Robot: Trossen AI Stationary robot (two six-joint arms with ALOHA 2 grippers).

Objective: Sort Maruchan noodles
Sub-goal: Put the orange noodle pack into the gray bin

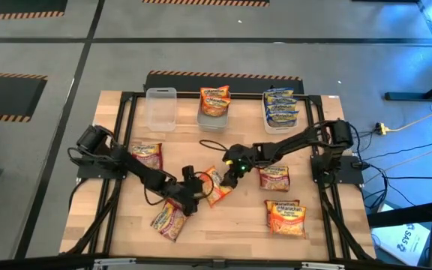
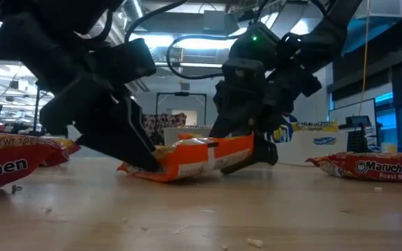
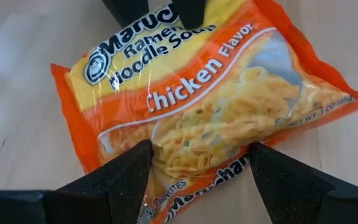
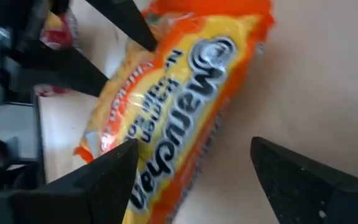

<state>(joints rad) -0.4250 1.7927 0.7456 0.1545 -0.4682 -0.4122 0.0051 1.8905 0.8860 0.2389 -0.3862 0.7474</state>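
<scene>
**At the middle of the tabletop, two claws meet on one orange packet**

Across the wooden tabletop (image 1: 238, 225), the orange chicken packet (image 1: 216, 187) serves as the landmark, lying near the centre with one end raised off the wood in the low view. Both dark arms reach in toward it, the left arm from its base on the left side and the right arm from its base on the right side.

Behind the orange chicken packet, along the far edge, stand three clear tubs: an empty tub (image 1: 160, 107) far-left of it, a middle tub (image 1: 214, 116) holding orange packets (image 1: 214, 100), and a tub far-right of it (image 1: 281, 120) holding blue-and-yellow packets (image 1: 280, 105).

Loose red packets lie around it: one well to its left (image 1: 147, 155), one just right of it (image 1: 274, 177), and a mixed red-and-yellow one near-left of it (image 1: 169, 221). Another orange packet (image 1: 285, 216) rests near-right of it.

On the orange chicken packet itself, the left claw (image 3: 197, 165) sits with its fingers spread to either side of one end of the wrapper, touching the plastic without clenching it. The right claw (image 4: 191, 165) stands at the opposite end, fingers wide and released, one finger over the wrapper and the other clear of it above bare wood.
</scene>
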